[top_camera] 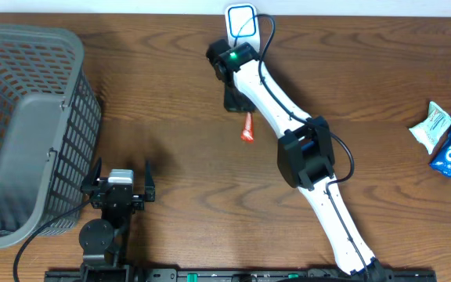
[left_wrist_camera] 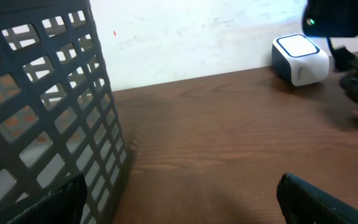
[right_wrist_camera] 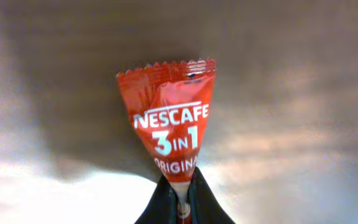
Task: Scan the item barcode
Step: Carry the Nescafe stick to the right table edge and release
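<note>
Your right gripper point(right_wrist_camera: 180, 200) was clamped tight on the narrow end of a glossy red, zigzag-edged sachet point(right_wrist_camera: 169, 127) fanning out ahead, while your left gripper point(top_camera: 122, 175) gaped wide, empty.

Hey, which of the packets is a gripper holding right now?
The red Nescafe 3in1 sachet, pinched at one end by the right gripper. The blue Oreo pack and the pale green packet lie loose, far off to the right.

Glossy red plastic-film sachet point(right_wrist_camera: 169, 130), matt grey plastic lattice basket point(top_camera: 77, 133), smooth wood-grain table point(top_camera: 171, 78)
</note>
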{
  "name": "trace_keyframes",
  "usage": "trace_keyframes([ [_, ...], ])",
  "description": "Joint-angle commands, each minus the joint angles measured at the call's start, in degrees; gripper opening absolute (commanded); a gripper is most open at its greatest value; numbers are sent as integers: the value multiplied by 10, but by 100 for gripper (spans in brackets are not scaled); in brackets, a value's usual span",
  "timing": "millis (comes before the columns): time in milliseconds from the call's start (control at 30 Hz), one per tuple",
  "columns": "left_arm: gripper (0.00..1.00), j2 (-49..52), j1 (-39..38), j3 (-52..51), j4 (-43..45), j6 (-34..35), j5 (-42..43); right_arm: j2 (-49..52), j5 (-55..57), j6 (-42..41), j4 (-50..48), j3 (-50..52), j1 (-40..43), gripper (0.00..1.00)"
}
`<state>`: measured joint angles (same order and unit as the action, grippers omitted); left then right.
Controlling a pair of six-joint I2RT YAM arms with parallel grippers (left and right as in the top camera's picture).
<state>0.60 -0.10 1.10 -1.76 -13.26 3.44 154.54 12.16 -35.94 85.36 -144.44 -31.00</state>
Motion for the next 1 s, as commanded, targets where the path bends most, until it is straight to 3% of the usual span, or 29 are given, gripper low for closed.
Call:
trace_keyframes([
  [0, 98, -3, 2, -9, -21, 7, -1, -36, -19, 78, 45, 21, 31, 1],
  [300, 98, -3, 2, -9, -21, 7, -1, -148, 20, 113, 113, 21, 141, 1],
  [500, 98, -3, 2, -9, -21, 7, -1, -150, 107, 101, 106, 36, 279, 1],
  [633, 98, -3, 2, -9, -21, 7, -1, -148, 134, 116, 39, 82, 362, 1],
  [800, 98, -3, 2, -9, -21, 7, -1, -148, 52, 183, -108, 170, 457, 1],
  [967, 98, -3, 2, -9, -21, 7, -1, -148, 40, 184, -204, 254, 525, 1],
])
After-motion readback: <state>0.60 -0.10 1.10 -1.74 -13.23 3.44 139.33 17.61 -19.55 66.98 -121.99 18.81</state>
